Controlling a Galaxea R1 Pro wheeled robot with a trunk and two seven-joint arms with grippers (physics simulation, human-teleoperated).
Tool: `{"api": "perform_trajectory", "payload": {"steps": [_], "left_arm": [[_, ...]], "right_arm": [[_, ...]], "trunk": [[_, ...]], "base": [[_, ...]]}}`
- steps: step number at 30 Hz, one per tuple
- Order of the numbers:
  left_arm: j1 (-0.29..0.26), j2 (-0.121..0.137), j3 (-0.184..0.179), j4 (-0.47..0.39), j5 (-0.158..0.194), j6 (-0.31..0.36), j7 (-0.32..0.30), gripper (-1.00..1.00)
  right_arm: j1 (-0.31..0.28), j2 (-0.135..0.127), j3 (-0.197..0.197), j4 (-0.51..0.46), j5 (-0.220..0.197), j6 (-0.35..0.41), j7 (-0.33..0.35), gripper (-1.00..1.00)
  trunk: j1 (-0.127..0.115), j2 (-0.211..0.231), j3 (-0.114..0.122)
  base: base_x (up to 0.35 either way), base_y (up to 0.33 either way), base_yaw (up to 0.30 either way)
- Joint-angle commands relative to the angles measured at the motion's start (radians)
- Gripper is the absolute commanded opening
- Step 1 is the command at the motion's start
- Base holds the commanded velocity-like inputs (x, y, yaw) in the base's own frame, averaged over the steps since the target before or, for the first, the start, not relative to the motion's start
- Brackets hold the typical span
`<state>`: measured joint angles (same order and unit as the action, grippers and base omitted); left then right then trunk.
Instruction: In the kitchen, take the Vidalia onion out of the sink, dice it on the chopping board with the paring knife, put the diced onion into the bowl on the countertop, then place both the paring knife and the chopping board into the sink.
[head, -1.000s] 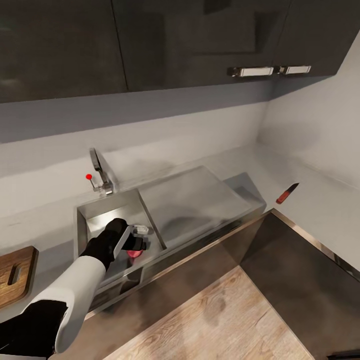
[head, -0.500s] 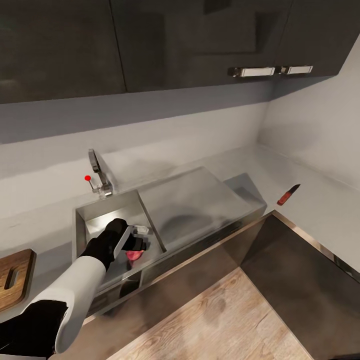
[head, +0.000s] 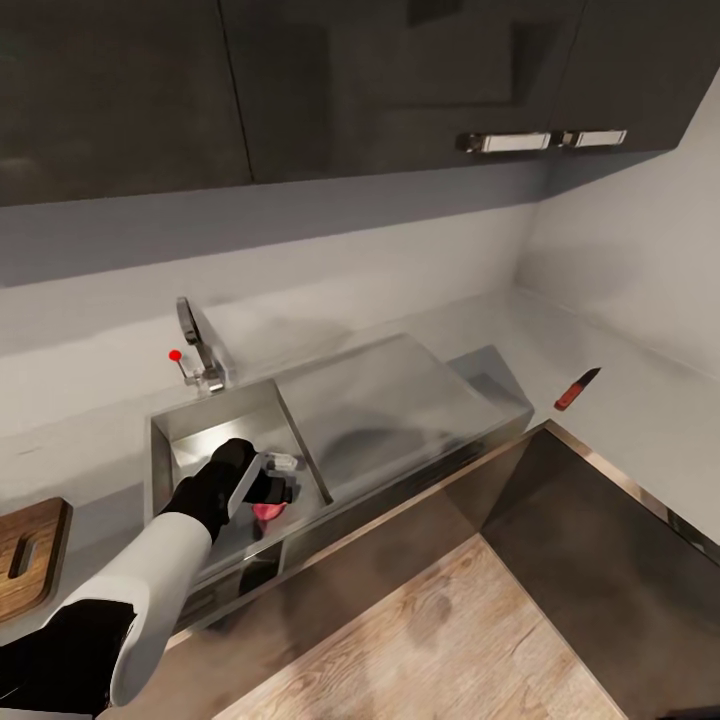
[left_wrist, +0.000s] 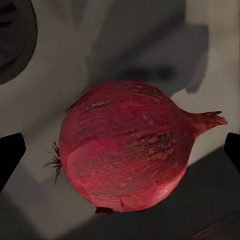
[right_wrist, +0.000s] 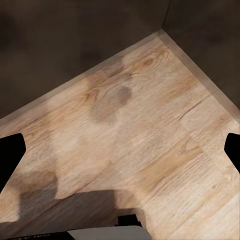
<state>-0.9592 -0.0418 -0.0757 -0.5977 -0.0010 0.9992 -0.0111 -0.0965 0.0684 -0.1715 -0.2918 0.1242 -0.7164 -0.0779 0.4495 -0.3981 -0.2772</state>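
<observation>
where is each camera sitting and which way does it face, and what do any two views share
Head view: on the robot's head, facing forward and down at the grey steel sink and grey countertop; left arm and left tool show.
Left wrist view: on the left arm, facing along open fingertips at the red round onion in the basin.
Right wrist view: on the right arm, facing the wooden floor; open right tool.
Head and left wrist views share the onion.

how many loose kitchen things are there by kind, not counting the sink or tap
onion: 1, red-skinned, in the sink between the open jaws of the left gripper
paring knife: 1, on the countertop
chopping board: 1, partly in view at the picture's edge
total: 3
</observation>
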Motion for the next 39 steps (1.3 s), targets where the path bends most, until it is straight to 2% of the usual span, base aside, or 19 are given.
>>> {"api": "perform_trajectory", "payload": {"steps": [1,26,27,39], "left_arm": [[0.000,0.000,-0.003,-0.001,-0.001,0.004,-0.001,1.00],[0.000,0.000,-0.004,0.001,-0.002,-0.009,-0.001,1.00],[0.000,0.000,-0.004,0.000,-0.002,-0.011,-0.001,-1.00],[0.000,0.000,-0.004,0.000,-0.002,-0.013,-0.001,-1.00]], "right_arm": [[-0.001,0.001,-0.003,0.000,0.011,-0.002,-0.008,1.00],[0.000,0.001,-0.003,0.000,0.011,-0.001,-0.007,1.00],[0.000,0.001,-0.003,0.000,0.011,-0.001,-0.008,1.00],[0.000,0.001,-0.003,0.000,0.011,-0.004,-0.008,1.00]], "trunk": [[0.001,-0.002,-0.003],[0.001,-0.002,-0.018],[0.001,-0.002,-0.018],[0.001,-0.002,-0.014]], "base": [[0.000,0.000,0.000],[0.000,0.000,0.000],[0.000,0.000,0.000],[0.000,0.000,0.000]]}}
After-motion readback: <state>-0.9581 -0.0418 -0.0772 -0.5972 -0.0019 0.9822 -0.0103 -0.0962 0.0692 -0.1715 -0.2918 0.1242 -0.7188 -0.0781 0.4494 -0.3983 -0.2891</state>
